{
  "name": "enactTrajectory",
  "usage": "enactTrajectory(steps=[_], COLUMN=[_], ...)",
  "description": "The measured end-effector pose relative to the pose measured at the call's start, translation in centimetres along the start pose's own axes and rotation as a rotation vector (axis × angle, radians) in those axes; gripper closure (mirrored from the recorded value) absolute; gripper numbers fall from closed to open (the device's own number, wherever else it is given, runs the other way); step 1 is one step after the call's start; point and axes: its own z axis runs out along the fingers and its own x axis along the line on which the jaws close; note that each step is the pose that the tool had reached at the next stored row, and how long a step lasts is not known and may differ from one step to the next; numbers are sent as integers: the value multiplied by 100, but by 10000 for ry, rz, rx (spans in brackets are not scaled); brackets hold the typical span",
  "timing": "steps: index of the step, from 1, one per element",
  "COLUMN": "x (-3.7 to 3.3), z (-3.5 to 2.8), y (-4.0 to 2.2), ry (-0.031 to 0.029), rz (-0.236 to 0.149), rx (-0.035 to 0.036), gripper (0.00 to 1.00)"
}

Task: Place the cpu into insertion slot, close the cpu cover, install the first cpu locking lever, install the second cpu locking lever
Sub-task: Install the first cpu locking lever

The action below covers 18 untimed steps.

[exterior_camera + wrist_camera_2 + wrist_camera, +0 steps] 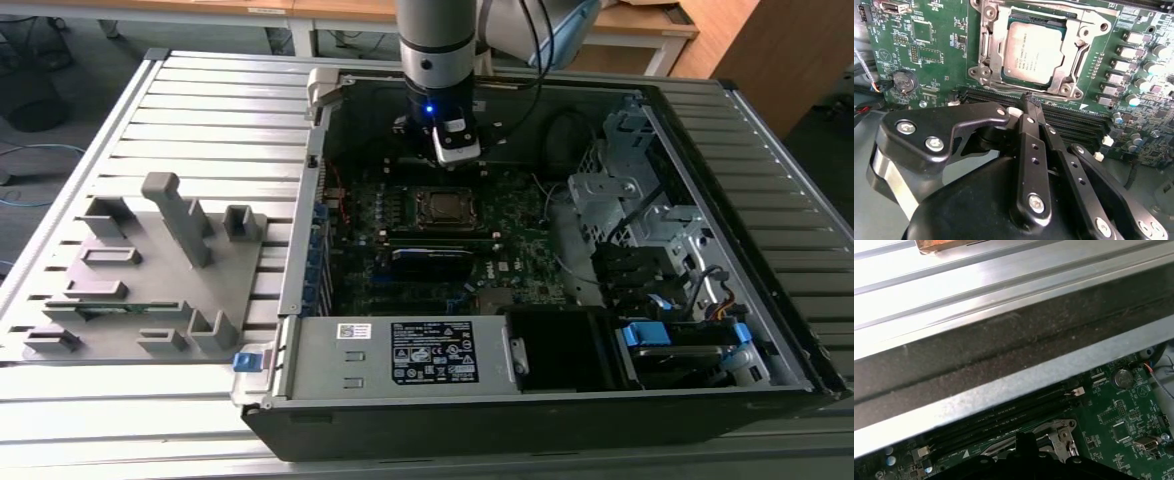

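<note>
The cpu [1036,50], a flat silver-grey square, lies in the insertion slot [441,205] on the green motherboard inside the open computer case. The cpu cover [1077,44], a silver frame plate, lies flat around the chip's edges. My gripper [1030,101] hovers beside the socket, over the black memory slots [1079,122], with its two black fingers [1026,150] pressed together and nothing between them. In the exterior view the gripper [457,155] hangs just beyond the socket's far side. In the first wrist view a corner of the silver socket frame [1056,437] shows past the gripper's dark tip.
A grey fixture [147,270] with upright blocks stands at the exterior view's left. A power supply box [400,355] fills the case's near side. A drive cage [641,200] and cables sit at the exterior view's right. The case wall [1004,340] runs close behind the gripper.
</note>
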Motion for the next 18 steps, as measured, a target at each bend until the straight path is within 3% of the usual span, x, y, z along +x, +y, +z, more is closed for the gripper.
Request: enactTrajectory(steps=[3, 8, 18], x=[-2, -13, -134], z=[-21, -121, -102], y=[3, 18, 63], ry=[4, 37, 247], rz=[1, 2, -136], rx=[3, 15, 79], gripper=[89, 89, 89])
